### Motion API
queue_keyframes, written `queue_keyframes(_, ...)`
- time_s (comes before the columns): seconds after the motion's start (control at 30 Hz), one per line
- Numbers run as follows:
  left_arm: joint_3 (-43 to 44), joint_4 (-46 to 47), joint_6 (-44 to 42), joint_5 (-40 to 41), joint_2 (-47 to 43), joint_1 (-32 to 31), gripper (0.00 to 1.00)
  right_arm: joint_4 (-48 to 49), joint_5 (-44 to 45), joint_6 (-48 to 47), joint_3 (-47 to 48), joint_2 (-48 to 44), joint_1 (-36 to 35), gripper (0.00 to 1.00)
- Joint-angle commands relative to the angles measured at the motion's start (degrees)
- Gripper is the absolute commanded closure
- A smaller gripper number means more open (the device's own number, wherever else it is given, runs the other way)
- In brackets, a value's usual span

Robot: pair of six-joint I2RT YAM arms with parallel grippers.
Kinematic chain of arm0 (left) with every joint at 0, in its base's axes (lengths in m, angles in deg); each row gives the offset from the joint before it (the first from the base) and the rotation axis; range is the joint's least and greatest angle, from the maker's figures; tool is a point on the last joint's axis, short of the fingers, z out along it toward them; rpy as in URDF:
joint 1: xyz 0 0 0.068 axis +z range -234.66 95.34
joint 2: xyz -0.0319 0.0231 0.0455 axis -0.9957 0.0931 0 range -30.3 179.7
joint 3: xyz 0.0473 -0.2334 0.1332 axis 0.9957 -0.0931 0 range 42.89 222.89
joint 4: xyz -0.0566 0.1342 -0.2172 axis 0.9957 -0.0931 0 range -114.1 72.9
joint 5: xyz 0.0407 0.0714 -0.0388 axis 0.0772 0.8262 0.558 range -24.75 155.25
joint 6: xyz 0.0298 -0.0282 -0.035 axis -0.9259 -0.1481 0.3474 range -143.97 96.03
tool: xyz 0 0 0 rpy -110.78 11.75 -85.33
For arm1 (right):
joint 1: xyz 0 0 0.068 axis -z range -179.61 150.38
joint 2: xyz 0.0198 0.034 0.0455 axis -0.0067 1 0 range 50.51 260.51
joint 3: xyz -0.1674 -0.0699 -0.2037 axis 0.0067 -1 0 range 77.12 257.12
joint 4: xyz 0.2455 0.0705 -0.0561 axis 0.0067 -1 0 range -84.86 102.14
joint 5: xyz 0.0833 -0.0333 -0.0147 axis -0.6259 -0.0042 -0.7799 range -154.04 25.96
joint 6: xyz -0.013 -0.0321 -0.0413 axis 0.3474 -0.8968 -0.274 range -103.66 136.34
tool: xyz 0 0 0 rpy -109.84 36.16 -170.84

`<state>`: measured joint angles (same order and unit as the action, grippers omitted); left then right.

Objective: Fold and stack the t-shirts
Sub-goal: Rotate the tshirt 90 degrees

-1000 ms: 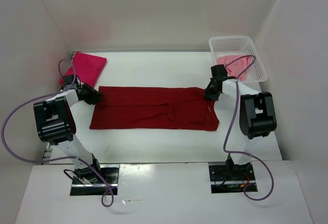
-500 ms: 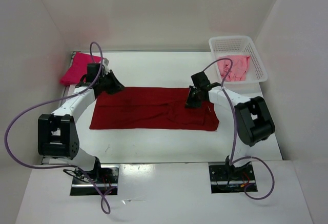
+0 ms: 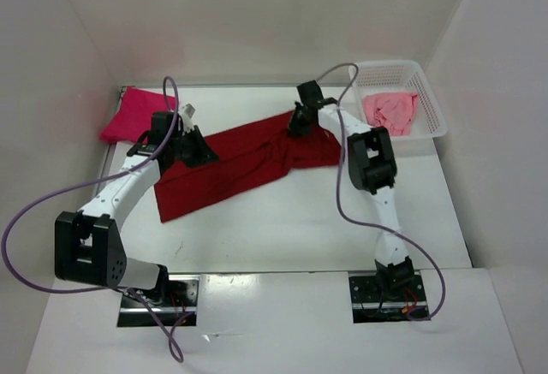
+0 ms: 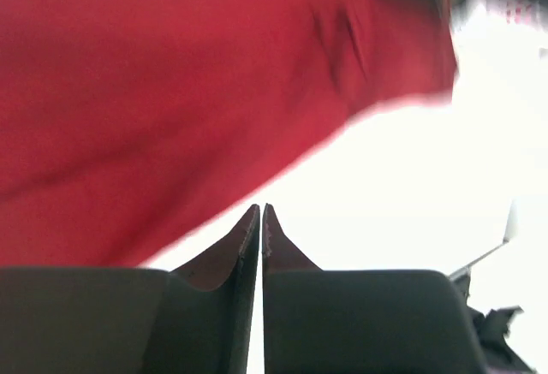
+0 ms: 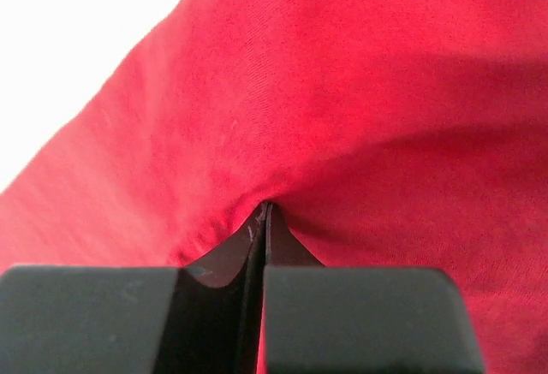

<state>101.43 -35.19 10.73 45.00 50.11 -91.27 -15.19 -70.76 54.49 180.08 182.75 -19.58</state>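
Cloth of the dark red soft short-sleeved t-shirt (image 3: pixel 248 158) is sagging limp and light over the white table (image 3: pixel 282 237), likely needing corner holds. The left gripper (image 4: pixel 261 213) is hovering above it, shut and empty, the right gripper (image 5: pixel 265 210) pinching its one-o'clock edge, only the right jaws pressed closed on fabric.

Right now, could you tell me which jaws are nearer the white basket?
Right. The right jaws hold the dark red shirt just left of the basket; the left jaws are empty above that shirt's opposite end.
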Motion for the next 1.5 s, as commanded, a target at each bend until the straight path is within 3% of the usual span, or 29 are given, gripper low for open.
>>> queue_keyframes(0.0, -1.4, -0.9, 0.6, -1.8, -3.2, -0.7, 0.92, -7.4, 0.7, -2.6, 25.2, 15.8, -0.2, 1.0)
queue_keyframes(0.17, 1.6, -5.2, 0.5, -1.2, -3.1, -0.7, 0.9, -27.0, -2.3, -4.1, 75.4, 34.4, -0.8, 0.94)
queue_keyframes(0.2, 3.4, -5.8, 0.5, -1.2, -3.1, -0.7, 0.9, -26.1, -5.3, -4.1, 70.6, 27.7, -0.8, 0.94)
queue_keyframes(0.27, 4.9, -5.8, 0.5, -0.7, -3.1, -0.7, 0.9, -25.6, -2.4, -7.6, 60.9, 20.9, -2.6, 0.94)
queue_keyframes(0.33, 7.1, -5.8, 0.5, -0.1, -2.5, -0.7, 0.89, -23.9, 1.8, -10.7, 51.9, 10.4, -5.3, 0.83)
queue_keyframes(0.4, 8.2, -5.8, -0.1, -0.1, -1.0, -0.7, 0.89, -17.4, 3.0, -10.7, 42.4, -3.1, -6.0, 0.69)
queue_keyframes(0.43, 8.3, -5.8, -0.1, -0.1, -0.9, -0.2, 0.89, -13.1, 1.6, -8.7, 28.7, -8.4, -6.0, 0.65)
queue_keyframes(0.47, 8.8, -5.8, -0.1, -0.1, -0.9, -0.2, 0.89, -3.8, -0.4, -7.4, 21.6, -13.5, -6.0, 0.6)
queue_keyframes(0.5, 8.8, -5.2, -0.1, -0.1, -0.9, 0.7, 0.89, -0.9, -2.1, -6.1, 15.7, -17.7, -6.0, 0.56)
queue_keyframes(0.57, 9.5, -5.2, -0.7, 0.4, -0.4, 2.0, 0.89, 3.9, -3.7, -3.5, 2.7, -26.8, -8.0, 0.55)
queue_keyframes(0.6, 9.5, -5.2, -1.4, 0.4, -0.4, 2.8, 0.89, 6.0, -3.7, -2.7, -6.3, -29.2, -9.2, 0.66)
queue_keyframes(0.73, 10.1, -5.2, -1.9, 0.4, 0.4, 4.1, 0.89, 17.4, -4.3, 4.6, -25.1, -35.8, -17.5, 1.0)
queue_keyframes(0.8, 9.5, -4.7, -1.9, -0.1, 0.4, 4.6, 0.88, 24.9, -4.8, 10.6, -31.3, -33.6, -22.4, 1.0)
queue_keyframes(0.87, 9.5, -4.7, -1.9, -0.1, 0.4, 4.6, 0.88, 28.8, -3.7, 14.1, -33.0, -29.5, -25.4, 0.91)
queue_keyframes(0.97, 9.5, -3.5, -2.4, -0.1, 0.9, 4.6, 0.88, 34.0, -0.8, 19.1, -33.1, -22.7, -29.8, 0.62)
queue_keyframes(1.13, 9.0, -2.9, -1.9, -0.1, 1.4, 4.6, 0.86, 34.9, -0.7, 24.2, -26.1, -12.6, -32.3, 0.5)
queue_keyframes(1.23, 9.0, -2.4, -1.9, -0.1, 1.4, 5.1, 0.86, 33.8, 2.8, 26.5, -23.4, -9.4, -33.6, 0.38)
queue_keyframes(1.33, 8.4, -1.9, -1.9, -0.1, 1.4, 5.7, 0.86, 32.7, 4.3, 29.2, -21.4, -5.9, -34.2, 0.38)
queue_keyframes(1.4, 8.4, -1.9, -1.9, -0.1, 1.4, 5.7, 0.86, 31.2, 4.3, 30.7, -19.3, -2.6, -34.2, 0.43)
queue_keyframes(1.47, 8.4, -1.9, -1.9, -0.1, 1.4, 6.3, 0.85, 29.7, 4.3, 33.3, -17.5, -1.1, -34.2, 0.54)
